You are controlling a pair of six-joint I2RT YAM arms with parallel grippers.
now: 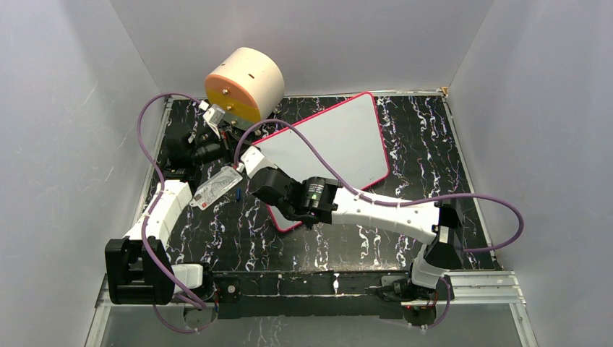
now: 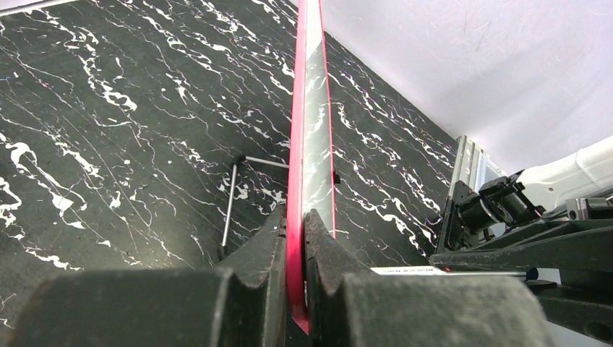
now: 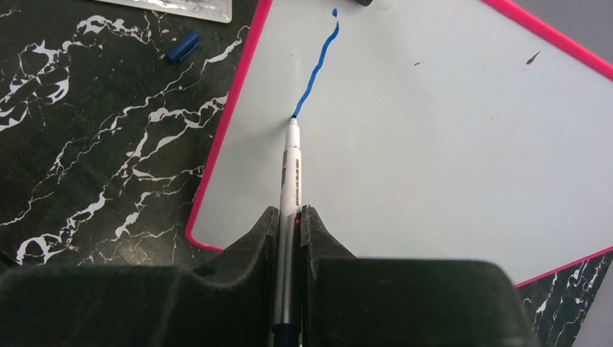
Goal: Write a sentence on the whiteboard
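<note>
Whiteboard point(image 1: 340, 144) with first marker stroke. No word can be read yet: the sentence point(image 3: 316, 69) consists only of one wavy blue line and a small blue dot beyond its far end, near the board's left edge in the right wrist view. The marker point(image 3: 291, 181) has a white barrel with grey print and a red mark, both too small to read; its tip touches the near end of the blue line. The right gripper point(image 3: 289, 211) is closed on the marker barrel. The left gripper point(image 2: 296, 217) is clamped on the whiteboard's pink-red rim, one finger on each face. The board is white with a thin pink-red border and rounded corners, and carries a few small dark specks. It is held up above the black, white-veined table point(image 1: 217, 238), in the middle toward the back, turned askew to the table's edges. A blue cap point(image 3: 182, 45) lies on the table just beside the board's left edge. A white printed card point(image 1: 217, 189) lies near it, its print illegible. A cream cylinder point(image 1: 244, 83) with an orange face stands out at the back left. A thin bent metal rod point(image 2: 230, 202) lies on the table beside the board.
</note>
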